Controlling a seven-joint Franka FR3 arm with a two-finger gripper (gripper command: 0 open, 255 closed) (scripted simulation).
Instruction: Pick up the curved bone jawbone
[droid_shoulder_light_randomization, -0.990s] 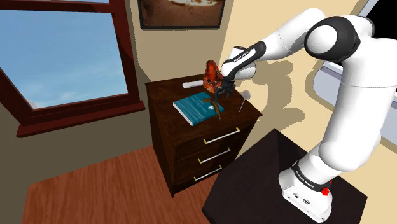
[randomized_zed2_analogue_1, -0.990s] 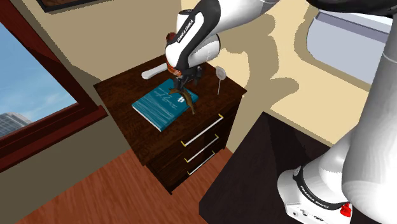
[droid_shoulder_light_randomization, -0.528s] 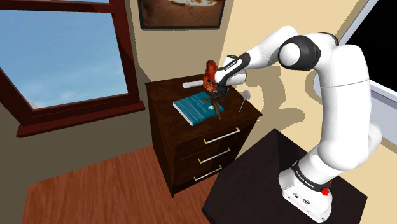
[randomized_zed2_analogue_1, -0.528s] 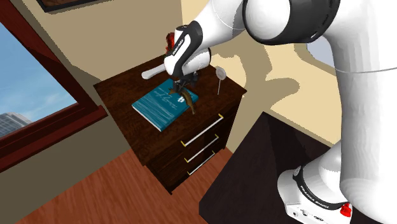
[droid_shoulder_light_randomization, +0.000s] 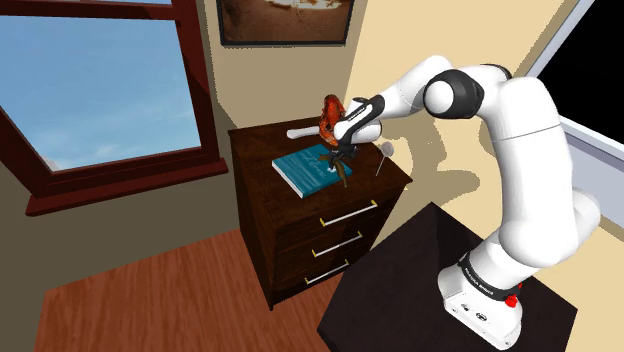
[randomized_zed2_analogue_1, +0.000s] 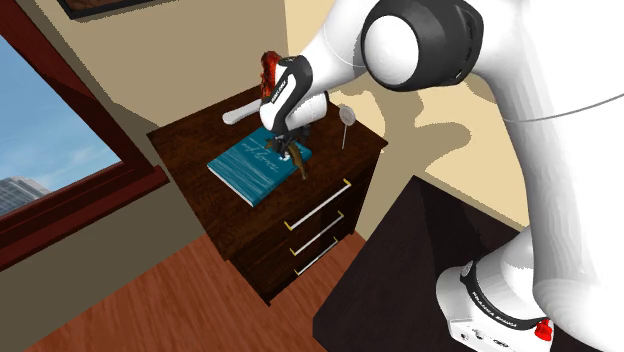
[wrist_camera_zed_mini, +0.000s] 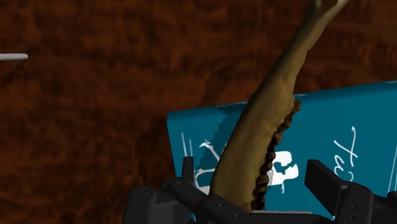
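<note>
Grasp not done yet: the fingers (wrist_camera_zed_mini: 326, 181) were open around the jawbone (wrist_camera_zed_mini: 254, 146), a curved brown piece w/ a toothed edge. It still lay on the teal book (wrist_camera_zed_mini: 356, 127) on the dresser (droid_shoulder_light_randomization: 255, 150). Prob. left: close them on it and lift it well clear.

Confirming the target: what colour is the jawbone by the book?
Olive-tan jawbone, darker brown along its toothed edge; clearest in the wrist view.
</note>
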